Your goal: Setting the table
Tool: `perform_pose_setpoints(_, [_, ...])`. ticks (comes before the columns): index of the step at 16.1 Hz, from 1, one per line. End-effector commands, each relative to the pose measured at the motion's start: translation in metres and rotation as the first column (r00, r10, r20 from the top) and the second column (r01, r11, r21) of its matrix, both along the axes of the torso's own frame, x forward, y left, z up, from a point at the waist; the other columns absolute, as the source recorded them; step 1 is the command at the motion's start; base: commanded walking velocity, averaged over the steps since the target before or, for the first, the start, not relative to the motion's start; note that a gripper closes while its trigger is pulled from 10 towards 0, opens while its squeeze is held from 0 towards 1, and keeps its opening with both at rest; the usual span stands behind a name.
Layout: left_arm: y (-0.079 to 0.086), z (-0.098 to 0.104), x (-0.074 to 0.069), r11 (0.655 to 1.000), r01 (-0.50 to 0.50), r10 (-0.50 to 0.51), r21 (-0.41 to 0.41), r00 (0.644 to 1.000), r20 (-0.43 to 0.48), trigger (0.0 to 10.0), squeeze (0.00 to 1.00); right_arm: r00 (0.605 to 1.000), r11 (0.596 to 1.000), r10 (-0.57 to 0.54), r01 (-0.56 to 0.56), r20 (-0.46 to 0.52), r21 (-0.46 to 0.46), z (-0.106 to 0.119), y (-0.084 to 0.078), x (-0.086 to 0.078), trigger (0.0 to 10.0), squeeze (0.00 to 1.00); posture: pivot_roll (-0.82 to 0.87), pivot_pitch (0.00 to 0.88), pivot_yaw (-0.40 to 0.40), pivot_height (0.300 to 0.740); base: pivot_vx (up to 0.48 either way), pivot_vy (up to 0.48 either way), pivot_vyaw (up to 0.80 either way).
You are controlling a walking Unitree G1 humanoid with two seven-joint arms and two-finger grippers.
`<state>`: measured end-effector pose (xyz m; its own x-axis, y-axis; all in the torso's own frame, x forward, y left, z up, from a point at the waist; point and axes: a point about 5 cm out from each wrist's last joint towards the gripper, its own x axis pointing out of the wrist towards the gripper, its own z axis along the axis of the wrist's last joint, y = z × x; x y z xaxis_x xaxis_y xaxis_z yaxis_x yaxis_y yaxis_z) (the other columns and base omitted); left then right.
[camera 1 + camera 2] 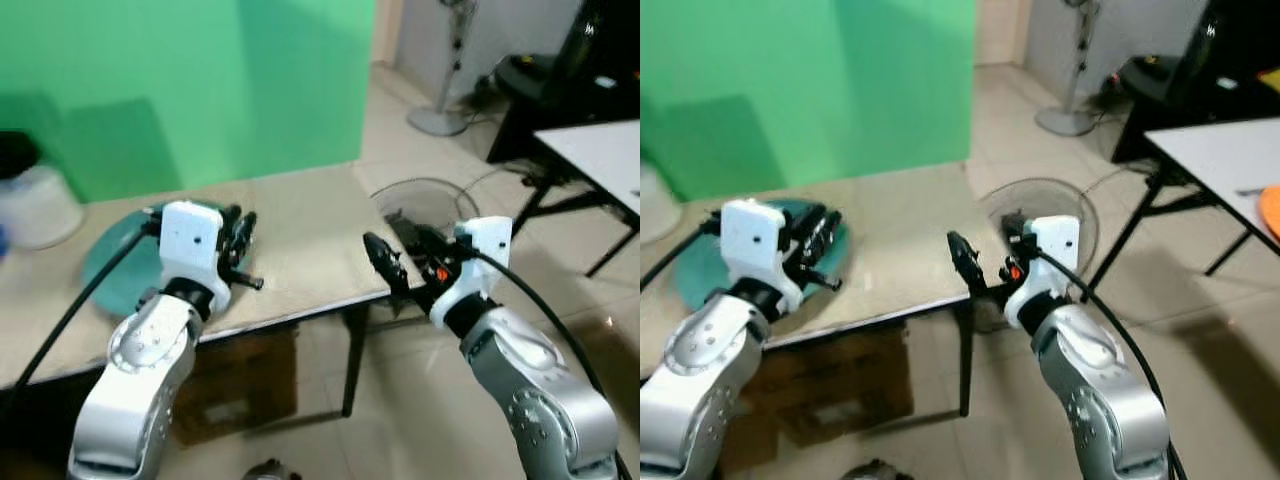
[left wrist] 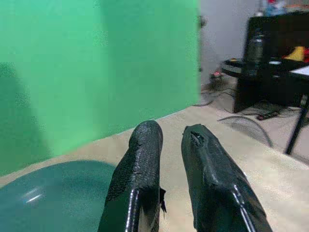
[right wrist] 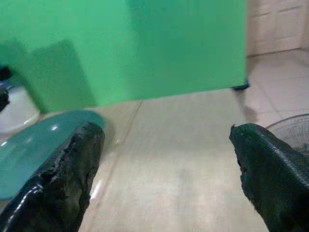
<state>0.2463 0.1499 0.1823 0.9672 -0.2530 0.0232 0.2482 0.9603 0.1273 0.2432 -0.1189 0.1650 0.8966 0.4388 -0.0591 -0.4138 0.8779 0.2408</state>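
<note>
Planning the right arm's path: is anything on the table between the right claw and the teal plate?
No. In the right wrist view, only bare tabletop lies between the open right claw and the teal plate. The left claw hovers at the plate's right edge.

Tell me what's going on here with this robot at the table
The robot stands at a beige table in front of a green screen. Its left hand hovers over the table beside a teal plate, fingers nearly together and holding nothing. Its right hand is at the table's edge with fingers spread wide, also empty. A white container sits at the far left of the table.
</note>
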Motion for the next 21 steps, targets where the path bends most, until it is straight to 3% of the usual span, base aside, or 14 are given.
perform_pose_setpoints(1, [0.003,0.003,-0.001,1.000,-0.008,0.008,0.002,1.000,0.015,10.0,0.00,1.000,1.000,0.031,-0.031,-0.005,-0.002,0.000,0.002,0.001,10.0,1.00,0.17,0.000,0.003,0.740,0.000,0.000,0.80])
perform_pose_setpoints(17, [0.002,0.001,-0.005,1.000,0.012,-0.012,0.019,1.000,-0.004,10.0,0.00,0.998,0.998,0.058,-0.058,-0.003,-0.015,0.000,0.001,0.006,10.0,1.00,0.18,0.000,-0.009,0.740,0.260,0.000,0.80])
perform_pose_setpoints(21, [-0.001,-0.002,-0.006,0.996,0.085,-0.084,0.036,0.996,-0.026,10.0,0.00,1.000,1.000,-0.005,0.005,0.003,-0.027,0.002,-0.007,0.012,10.0,1.00,0.18,0.000,-0.006,0.740,0.285,0.000,0.00])
